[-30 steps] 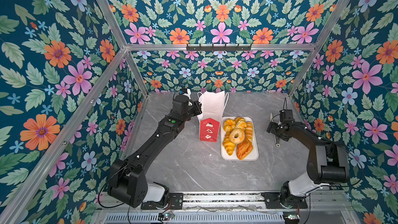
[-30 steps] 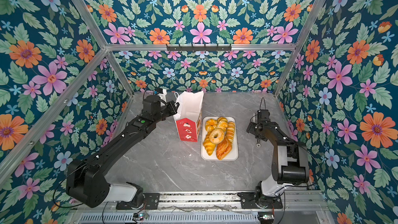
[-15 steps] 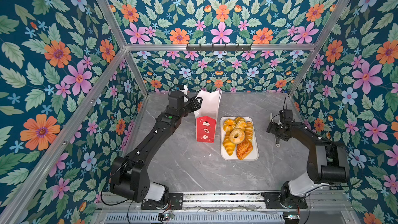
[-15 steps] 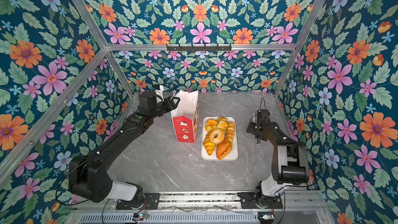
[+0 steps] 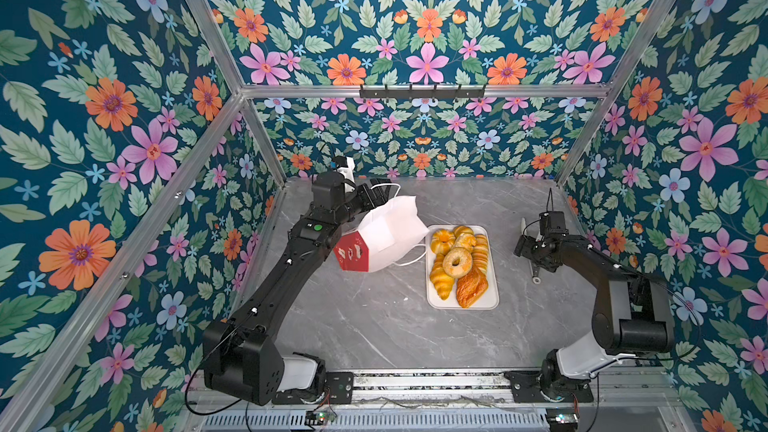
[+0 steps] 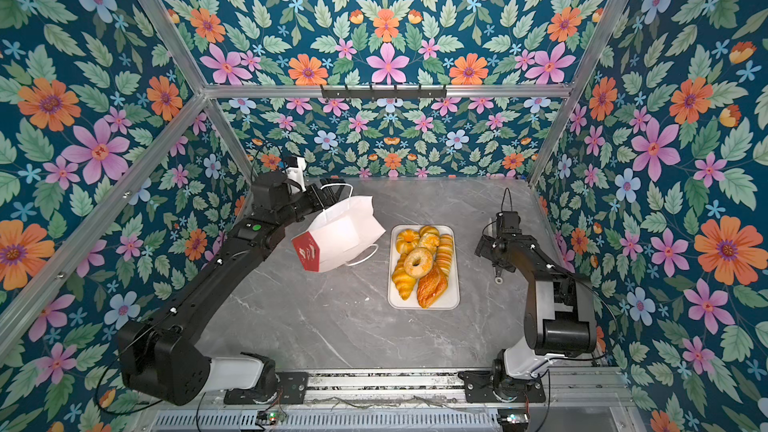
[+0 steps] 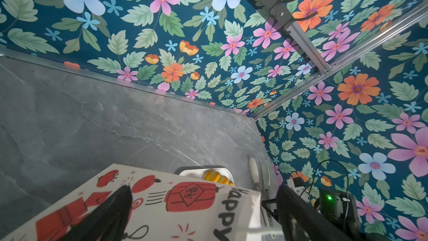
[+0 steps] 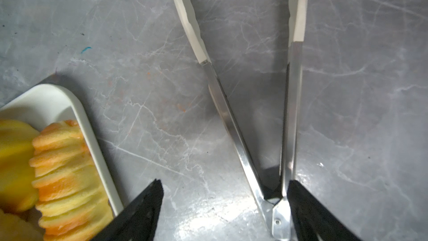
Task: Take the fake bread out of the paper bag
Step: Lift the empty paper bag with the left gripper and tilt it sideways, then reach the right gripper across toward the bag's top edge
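The paper bag (image 7: 150, 219) carries the word "HAPPY" in black hand-drawn capitals on its white side. The character on its red lantern print (image 7: 190, 197) is "福".

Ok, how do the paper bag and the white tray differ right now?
The paper bag is tipped steeply with its mouth toward the tray; the tray lies flat. The tray holds the fake bread; the bag's inside is hidden. The bag has a red base; the tray is plain. Both are mostly white.
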{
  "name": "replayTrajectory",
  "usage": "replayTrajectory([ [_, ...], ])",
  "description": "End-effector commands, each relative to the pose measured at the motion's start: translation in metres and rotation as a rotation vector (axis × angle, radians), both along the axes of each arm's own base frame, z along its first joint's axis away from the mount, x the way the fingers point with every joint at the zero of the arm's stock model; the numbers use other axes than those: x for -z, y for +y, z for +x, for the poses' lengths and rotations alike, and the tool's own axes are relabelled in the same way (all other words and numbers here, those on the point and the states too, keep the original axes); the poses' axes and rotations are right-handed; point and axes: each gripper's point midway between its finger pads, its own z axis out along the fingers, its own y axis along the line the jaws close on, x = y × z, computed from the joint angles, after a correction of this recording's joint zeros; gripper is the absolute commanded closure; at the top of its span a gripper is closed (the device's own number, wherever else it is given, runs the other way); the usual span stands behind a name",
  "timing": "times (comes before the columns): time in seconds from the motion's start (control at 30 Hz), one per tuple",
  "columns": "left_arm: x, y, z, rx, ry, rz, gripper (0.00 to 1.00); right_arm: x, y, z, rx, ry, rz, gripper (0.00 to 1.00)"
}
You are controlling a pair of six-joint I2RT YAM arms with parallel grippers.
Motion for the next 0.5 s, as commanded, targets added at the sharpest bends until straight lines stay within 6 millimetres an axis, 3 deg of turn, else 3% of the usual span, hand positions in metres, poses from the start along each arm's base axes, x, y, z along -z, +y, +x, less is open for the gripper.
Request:
replayTrajectory([
  [0.0,0.007,-0.001,0.002,0.012,-0.001,0.015,0.12,-0.002,0.001,0.004,-0.007,-0.015,0.002,0.14],
  [0.13,0.015,0.006,0.007,-0.022,0.01,0.051,0.15,-0.004,0.009,0.007,-0.038,-0.031,0.04,0.15],
  [0.3,0.031,0.015,0.016,-0.031,0.045,0.056,0.15,-0.013,0.035,0.013,-0.133,-0.062,0.049,0.16],
  [0.47,0.037,0.019,0.025,-0.032,0.056,0.042,0.15,-0.054,0.086,0.021,-0.303,-0.168,0.025,0.17],
])
